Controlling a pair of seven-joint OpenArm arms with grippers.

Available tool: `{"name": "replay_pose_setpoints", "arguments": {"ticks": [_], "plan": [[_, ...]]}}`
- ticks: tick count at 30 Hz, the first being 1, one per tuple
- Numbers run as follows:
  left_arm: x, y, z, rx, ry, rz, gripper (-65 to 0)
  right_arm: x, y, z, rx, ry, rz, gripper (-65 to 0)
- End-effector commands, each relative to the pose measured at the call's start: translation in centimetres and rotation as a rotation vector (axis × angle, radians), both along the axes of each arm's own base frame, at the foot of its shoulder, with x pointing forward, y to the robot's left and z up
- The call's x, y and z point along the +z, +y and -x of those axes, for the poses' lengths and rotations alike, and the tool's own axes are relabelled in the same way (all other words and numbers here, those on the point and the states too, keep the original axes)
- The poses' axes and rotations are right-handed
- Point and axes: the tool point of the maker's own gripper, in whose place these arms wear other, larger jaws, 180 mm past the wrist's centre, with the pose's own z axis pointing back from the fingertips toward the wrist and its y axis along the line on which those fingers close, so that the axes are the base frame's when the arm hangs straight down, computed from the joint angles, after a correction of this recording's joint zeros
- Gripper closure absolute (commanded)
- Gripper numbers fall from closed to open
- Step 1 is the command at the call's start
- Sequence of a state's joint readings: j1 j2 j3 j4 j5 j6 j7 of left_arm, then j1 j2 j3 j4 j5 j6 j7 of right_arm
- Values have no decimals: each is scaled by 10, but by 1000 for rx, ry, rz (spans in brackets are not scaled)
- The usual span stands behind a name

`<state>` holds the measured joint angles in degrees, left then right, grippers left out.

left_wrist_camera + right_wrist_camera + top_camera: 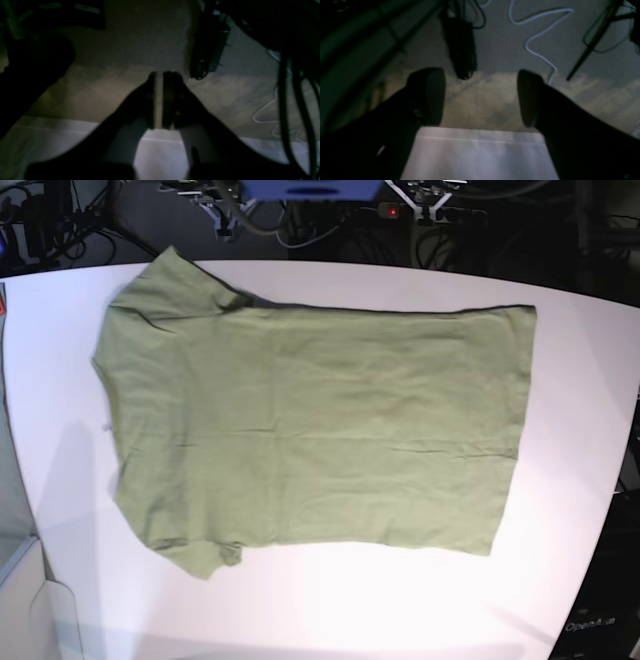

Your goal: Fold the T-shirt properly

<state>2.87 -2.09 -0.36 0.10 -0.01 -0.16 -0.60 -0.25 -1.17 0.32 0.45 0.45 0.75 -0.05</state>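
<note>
Left wrist view: the left gripper (159, 100) hangs past the table (160, 152) edge, over carpet (105, 100), with its jaws brought almost together, a thin slit between them and nothing caught there. No shirt shows here; the arm appears parked clear of the cloth, probably so the garment lies undisturbed before work starts. A dark unit (208, 47) and cables (297, 100) sit on the floor beyond the table.

Right wrist view: the right gripper (480, 97) is spread wide, its two pads well apart and empty, also held just off the table's (480, 155) edge above the carpet. A pale cord (540, 37) snakes across the floor beyond. Again the shirt is out of sight, so this arm too seems to be waiting at rest.

Base view: the shirt (320, 425) lies flat on the table (400, 610), covering most of its middle, with no fold made yet. Its long axis runs across the picture: neck and sleeves (170, 285) toward the picture's left, hem (515, 430) toward the right. One sleeve points to the table's far edge, the other (200, 555) to the near edge. Both grippers show at the picture's top edge. Spread open like this, the shirt looks ready for a first fold along its length.
</note>
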Motion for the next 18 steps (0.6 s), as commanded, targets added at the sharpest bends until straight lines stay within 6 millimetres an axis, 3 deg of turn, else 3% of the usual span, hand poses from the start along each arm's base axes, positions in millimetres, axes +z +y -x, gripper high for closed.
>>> {"name": "replay_pose_setpoints", "arguments": {"ticks": [1,7,18], "plan": [[0,1,6,3,13,-3,-36,0,-4,-3,-3,-5,14,-443],[1,18,6,1,13,-28,-36,0,-3,0,-3,-1,12,-443],[2,14,15,-19,14,-19,-35,0,-7,-5,3,-7,18,-443]]}}
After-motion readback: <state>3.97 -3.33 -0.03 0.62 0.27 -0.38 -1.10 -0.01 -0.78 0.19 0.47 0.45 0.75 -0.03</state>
